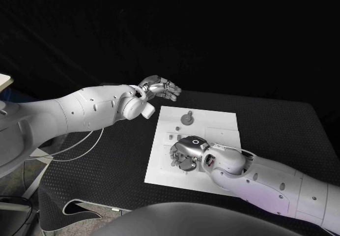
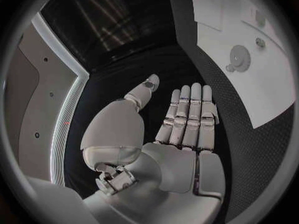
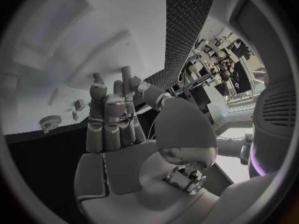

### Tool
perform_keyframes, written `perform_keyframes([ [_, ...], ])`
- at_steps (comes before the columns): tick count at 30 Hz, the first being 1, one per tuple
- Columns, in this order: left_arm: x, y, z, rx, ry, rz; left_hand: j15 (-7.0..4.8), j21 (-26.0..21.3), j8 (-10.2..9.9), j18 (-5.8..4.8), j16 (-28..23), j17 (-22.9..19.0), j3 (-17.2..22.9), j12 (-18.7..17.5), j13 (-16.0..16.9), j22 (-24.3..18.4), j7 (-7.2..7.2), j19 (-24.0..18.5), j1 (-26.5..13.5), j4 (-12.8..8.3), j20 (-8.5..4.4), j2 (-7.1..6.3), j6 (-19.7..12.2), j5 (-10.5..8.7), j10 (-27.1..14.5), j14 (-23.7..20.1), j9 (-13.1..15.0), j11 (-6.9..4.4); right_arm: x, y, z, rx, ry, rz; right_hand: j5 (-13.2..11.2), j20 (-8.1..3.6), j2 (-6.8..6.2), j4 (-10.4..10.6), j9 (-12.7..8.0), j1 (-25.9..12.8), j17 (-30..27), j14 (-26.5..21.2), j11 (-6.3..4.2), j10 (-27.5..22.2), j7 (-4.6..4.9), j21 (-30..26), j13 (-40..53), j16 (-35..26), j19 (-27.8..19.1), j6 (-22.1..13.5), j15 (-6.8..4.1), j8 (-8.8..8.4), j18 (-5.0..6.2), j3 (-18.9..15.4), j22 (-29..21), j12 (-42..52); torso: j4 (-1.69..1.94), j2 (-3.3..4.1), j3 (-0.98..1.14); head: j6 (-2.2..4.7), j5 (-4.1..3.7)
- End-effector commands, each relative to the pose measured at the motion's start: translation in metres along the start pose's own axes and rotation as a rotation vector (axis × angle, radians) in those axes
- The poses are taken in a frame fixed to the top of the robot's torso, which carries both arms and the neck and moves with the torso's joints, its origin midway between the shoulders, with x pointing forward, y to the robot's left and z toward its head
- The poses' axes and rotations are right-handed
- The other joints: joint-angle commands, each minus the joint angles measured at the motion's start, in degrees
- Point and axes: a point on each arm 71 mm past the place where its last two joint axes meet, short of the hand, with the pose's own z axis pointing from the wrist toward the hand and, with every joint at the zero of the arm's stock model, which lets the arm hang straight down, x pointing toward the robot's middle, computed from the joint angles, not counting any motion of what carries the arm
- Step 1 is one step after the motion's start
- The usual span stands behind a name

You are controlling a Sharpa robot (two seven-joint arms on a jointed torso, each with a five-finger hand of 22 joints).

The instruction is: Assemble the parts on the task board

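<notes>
Right hand [image 1: 185, 156], nearest the head camera, is positioned over the near-left portion of the task board [image 1: 216, 123], its arm entering from the lower right. In the right wrist view the right hand [image 3: 115, 129] shows its fingers [image 3: 106, 117] curled, the thumb closed in toward them; a small grey piece is held between them. Whether a fingertip touches the board cannot be determined from the head view, since the hand covers that area.

Task board: a white plate lying flat at the middle of the black table [image 1: 283, 123]. On its far half sits a round grey part [image 1: 187, 118] with a small stub at its far side. Nearer, beside the left edge, lie several small grey pieces [image 1: 177, 130], too small to identify further. Faint rectangular outlines mark the board's right half.

Left wrist view confirms the same round part [image 2: 239, 57] on the board [image 2: 268, 84], with two smaller pieces [image 2: 259, 42] just beyond it.

Left hand [image 1: 160, 88] hangs above the table just off the board's far-left corner, clear of the plate. Seen from its own wrist, the left hand [image 2: 181, 129] has its fingers [image 2: 190, 112] straight and side by side, thumb held apart, palm bare and holding nothing.

Loose white cable [image 1: 78, 147] runs beneath the left arm at the table's left edge.
</notes>
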Motion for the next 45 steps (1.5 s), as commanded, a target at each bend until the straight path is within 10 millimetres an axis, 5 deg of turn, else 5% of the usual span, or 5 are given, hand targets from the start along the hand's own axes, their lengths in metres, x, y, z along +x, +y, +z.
perform_keyframes([
  [1,0.002,-0.002,0.001,0.008,0.016,-0.01,0.53,0.1,0.4,1.13,-0.3,0.1,-0.4,-0.3,-0.1,-0.1,-0.08,0.3,-0.5,0.0,0.29,0.13,0.1,0.24,0.3,0.0,-0.1,0.0,0.003,0.001,0.001,-0.01,0.027,-0.048,0.2,-0.32,0.5,0.0,0.0,-0.1,0.0,-0.9,-1.67,2.7,-0.03,0.3,0.2,0.3,0.0,0.4,-0.73,0.16,1.77,0.4,1.2,0.3,-0.02,-0.01,0.0,0.0,0.0],
  [21,0.003,-0.002,0.001,0.008,0.018,-0.011,0.54,0.1,0.4,1.14,-0.5,0.2,-0.4,-0.3,-0.1,-0.2,-0.09,0.3,-0.5,0.0,0.3,0.18,0.1,0.24,0.3,0.1,-0.1,-0.01,0.014,0.008,0.005,-0.023,0.054,-0.043,0.2,-0.31,0.31,0.0,0.0,-0.3,-0.1,-1.0,-1.62,2.5,0.01,0.3,0.3,0.3,-0.2,0.3,-0.68,0.08,1.77,0.4,1.2,0.2,-0.02,0.01,-0.02,0.0,0.03],
  [32,0.002,-0.002,0.001,0.005,0.017,-0.01,0.55,0.1,0.4,1.14,-0.5,0.3,-0.5,-0.3,-0.1,-0.2,-0.09,0.3,-0.6,0.0,0.3,0.18,0.1,0.24,0.3,0.1,-0.1,0.0,0.01,0.004,0.002,-0.023,-0.002,0.001,0.2,-0.18,-5.24,0.0,-0.9,-4.2,-0.5,-1.4,0.48,-3.2,2.52,0.8,-0.3,0.8,-0.7,-5.9,1.3,-3.2,1.77,-6.7,1.2,-2.9,-0.06,-0.03,0.02,0.0,-0.39],
  [38,0.0,-0.001,0.0,0.003,0.014,-0.01,0.55,0.1,0.4,1.15,-0.5,0.3,-0.5,-0.3,-0.1,-0.3,-0.09,0.3,-0.6,0.0,0.31,0.21,0.1,0.24,0.3,0.1,-0.1,0.0,0.008,-0.003,-0.005,-0.009,-0.038,0.015,0.2,-0.17,-6.3,0.2,-1.1,-5.4,-0.8,-1.5,1.97,-6.7,3.27,0.6,-1.1,1.2,-0.8,-7.6,2.77,-3.95,1.77,-10.1,0.9,-4.9,-0.13,-0.03,0.08,0.0,-0.62],
  [45,-0.002,0.0,-0.001,-0.001,0.01,-0.009,0.55,0.1,0.5,1.15,-0.6,0.4,-0.5,-0.3,-0.1,-0.3,-0.08,0.3,-0.6,0.0,0.31,0.23,0.1,0.24,0.3,0.1,-0.1,0.0,-0.009,-0.008,-0.019,-0.01,-0.129,0.043,0.2,-0.33,-6.3,0.2,-1.0,-5.4,-0.8,-1.4,2.13,-6.9,3.36,0.7,-1.0,1.9,-0.4,-7.7,2.94,-3.91,1.77,-11.7,0.9,-5.1,-0.24,-0.04,0.16,0.0,-0.83],
])
